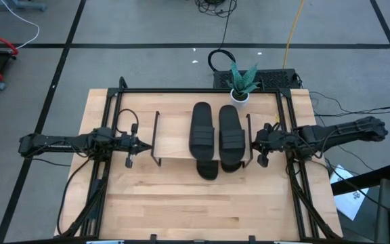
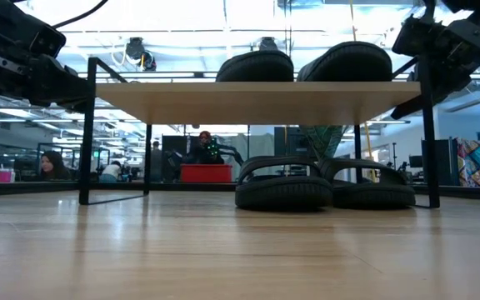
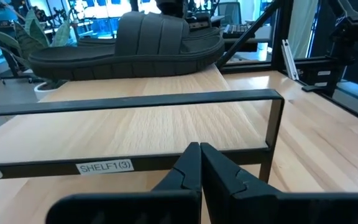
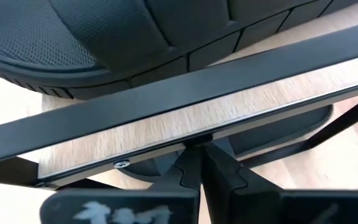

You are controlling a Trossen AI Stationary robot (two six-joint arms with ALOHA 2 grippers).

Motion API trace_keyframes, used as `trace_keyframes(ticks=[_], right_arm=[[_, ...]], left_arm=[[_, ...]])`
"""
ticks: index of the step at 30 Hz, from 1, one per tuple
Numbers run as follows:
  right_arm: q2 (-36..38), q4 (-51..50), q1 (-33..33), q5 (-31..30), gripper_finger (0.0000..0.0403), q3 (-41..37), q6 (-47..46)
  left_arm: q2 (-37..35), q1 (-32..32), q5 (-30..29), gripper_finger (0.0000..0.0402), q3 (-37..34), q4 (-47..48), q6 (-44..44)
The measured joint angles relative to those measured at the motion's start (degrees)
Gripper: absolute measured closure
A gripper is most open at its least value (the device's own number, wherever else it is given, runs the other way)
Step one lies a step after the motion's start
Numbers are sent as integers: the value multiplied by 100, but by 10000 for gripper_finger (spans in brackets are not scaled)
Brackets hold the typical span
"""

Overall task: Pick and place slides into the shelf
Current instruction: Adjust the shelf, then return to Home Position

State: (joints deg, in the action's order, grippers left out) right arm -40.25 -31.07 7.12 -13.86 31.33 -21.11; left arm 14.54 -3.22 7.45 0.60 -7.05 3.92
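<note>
The shelf (image 1: 175, 135) stands mid-table, its wooden board on black wire side frames. Two black slides (image 1: 202, 129) (image 1: 230, 132) lie side by side on the right half of the board. Two more slides (image 2: 283, 190) (image 2: 372, 190) rest on the table under it, their ends sticking out toward the near edge. My left gripper (image 1: 141, 144) is shut just left of the shelf's left frame, pointing level at it, holding nothing. My right gripper (image 1: 253, 140) is shut and tipped down at the shelf's right edge. My right gripper's shut fingertips (image 4: 190, 163) stand right under the black rail along the shelf board's right edge (image 4: 185, 102), coming slanting down from the table's right. I cannot tell whether they touch the rail. Nothing is between the fingers.
A potted plant (image 1: 241, 83) stands at the table's far edge behind the shelf. Black rails (image 1: 290, 176) run along the table's sides. Bare wood (image 1: 202, 210) stretches from the shelf to the near edge. People sit in the room beyond the table.
</note>
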Motion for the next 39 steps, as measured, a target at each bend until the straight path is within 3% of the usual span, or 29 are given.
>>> trace_keyframes(ticks=[13,24,32,39], right_arm=[[-2,115,-601,424,403,0,279],[158,63,-641,511,403,0,383],[781,-93,-641,458,403,15,570],[1836,-167,-638,566,403,15,823]], left_arm=[[7,88,81,396,0,180,-129],[7,199,-371,396,0,220,47],[7,197,-1058,396,0,315,272],[0,199,-1503,396,0,306,482]])
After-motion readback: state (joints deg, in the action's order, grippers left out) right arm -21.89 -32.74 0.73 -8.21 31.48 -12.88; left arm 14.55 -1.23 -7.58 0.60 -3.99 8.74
